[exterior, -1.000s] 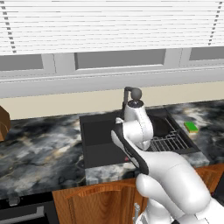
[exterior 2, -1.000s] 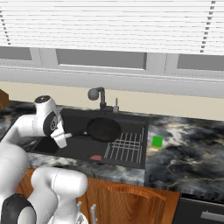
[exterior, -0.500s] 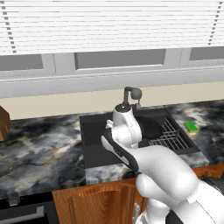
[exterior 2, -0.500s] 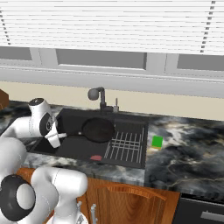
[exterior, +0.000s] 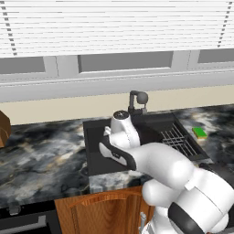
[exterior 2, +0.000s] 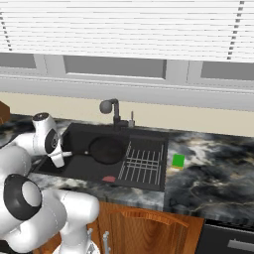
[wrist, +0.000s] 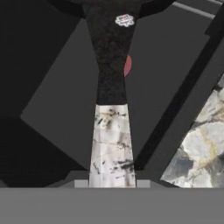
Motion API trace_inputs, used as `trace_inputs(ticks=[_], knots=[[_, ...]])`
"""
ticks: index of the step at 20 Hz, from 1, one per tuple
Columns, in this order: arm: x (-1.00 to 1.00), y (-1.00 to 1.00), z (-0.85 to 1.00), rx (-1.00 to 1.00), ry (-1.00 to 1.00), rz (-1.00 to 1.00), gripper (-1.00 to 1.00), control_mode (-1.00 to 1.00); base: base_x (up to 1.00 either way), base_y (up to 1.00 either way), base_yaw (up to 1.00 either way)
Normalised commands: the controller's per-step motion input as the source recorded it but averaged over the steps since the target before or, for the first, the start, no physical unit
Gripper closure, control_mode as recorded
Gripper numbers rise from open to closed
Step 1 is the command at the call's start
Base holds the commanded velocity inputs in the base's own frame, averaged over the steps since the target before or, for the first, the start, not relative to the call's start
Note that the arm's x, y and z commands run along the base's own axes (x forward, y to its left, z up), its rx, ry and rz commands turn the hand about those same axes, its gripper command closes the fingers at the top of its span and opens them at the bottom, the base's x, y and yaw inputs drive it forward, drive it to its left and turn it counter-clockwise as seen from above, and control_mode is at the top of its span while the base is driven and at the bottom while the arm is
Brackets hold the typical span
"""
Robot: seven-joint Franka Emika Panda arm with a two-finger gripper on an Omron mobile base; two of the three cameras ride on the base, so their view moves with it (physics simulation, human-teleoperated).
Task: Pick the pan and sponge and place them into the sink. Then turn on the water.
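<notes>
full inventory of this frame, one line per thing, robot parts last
pan: 1, black, inside the sink, light handle tip between the gripper fingers
sponge: 1, green, on the counter right of the sink
sink: 1, dark grey, set in the counter, reddish drain spot
wire rack: 1, right part of the sink
faucet: 1, dark, behind the sink
counter: 1, marbled
blinds: white, above
gripper: 1, shut on pan handle

The pan (exterior 2: 107, 150) handle's light tip sits between the fingers in the hand view.
</notes>
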Motion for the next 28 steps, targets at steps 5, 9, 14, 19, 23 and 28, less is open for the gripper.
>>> trace_inputs(ticks=[5,9,14,19,23,28], knots=[[0.16,0.26,-0.13,0.04,0.0,-0.02,1.0,-1.0,0.0,0.0,0.0],[0.21,0.23,-0.11,0.03,0.0,-0.01,1.0,-1.0,0.0,0.0,0.0],[0.27,0.04,-0.11,0.03,0.0,0.02,1.0,-1.0,0.0,0.0,0.0],[0.26,0.05,-0.15,0.08,0.01,0.04,1.0,-1.0,0.0,0.0,0.0],[0.26,0.07,-0.17,0.1,0.03,0.04,1.0,-1.0,0.0,0.0,0.0],[0.19,0.01,-0.15,0.08,0.0,0.03,1.0,-1.0,0.0,0.0,0.0]])
